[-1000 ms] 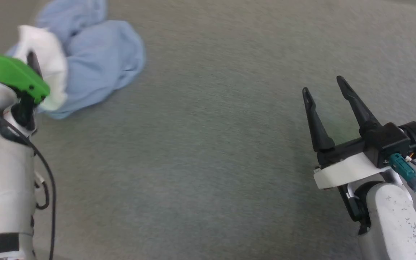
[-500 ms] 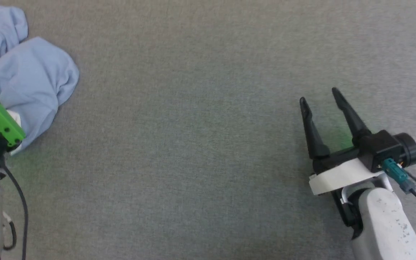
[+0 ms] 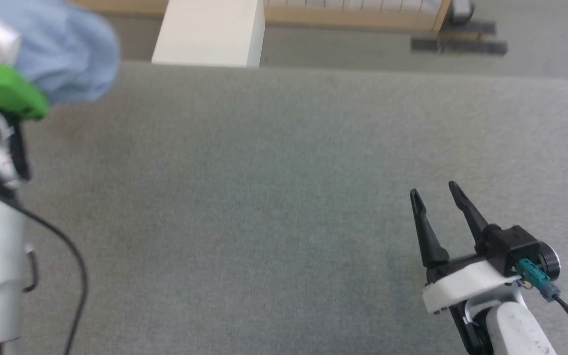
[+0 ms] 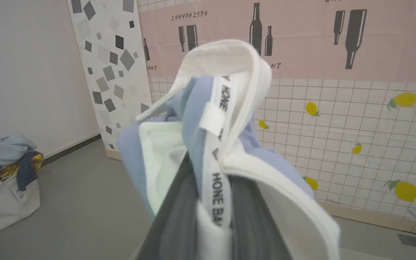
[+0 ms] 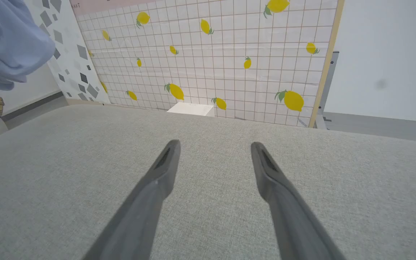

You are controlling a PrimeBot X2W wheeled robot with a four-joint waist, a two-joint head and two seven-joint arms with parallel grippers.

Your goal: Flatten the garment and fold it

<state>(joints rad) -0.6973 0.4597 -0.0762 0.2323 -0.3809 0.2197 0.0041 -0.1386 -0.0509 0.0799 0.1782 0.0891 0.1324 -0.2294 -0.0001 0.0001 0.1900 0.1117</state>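
item: garment (image 4: 130,155), light blue knit with a white collar and a lettered neck tape, bunched and held clear of the grey table (image 3: 264,197) at 10 o'clock in the head view, with the left gripper (image 4: 204,180) pinched tight on its collar. right gripper (image 3: 432,190): fingers parted wide, nothing between them, low over the table at 4 o'clock. container: white fabric bin (image 4: 2,209) on the floor at 8 o'clock in the left wrist view, heaped with mixed clothes (image 4: 5,151).

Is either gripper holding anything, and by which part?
The left gripper is shut on the shirt, pinching its white collar at the printed neck tape. The right gripper is open and holds nothing.
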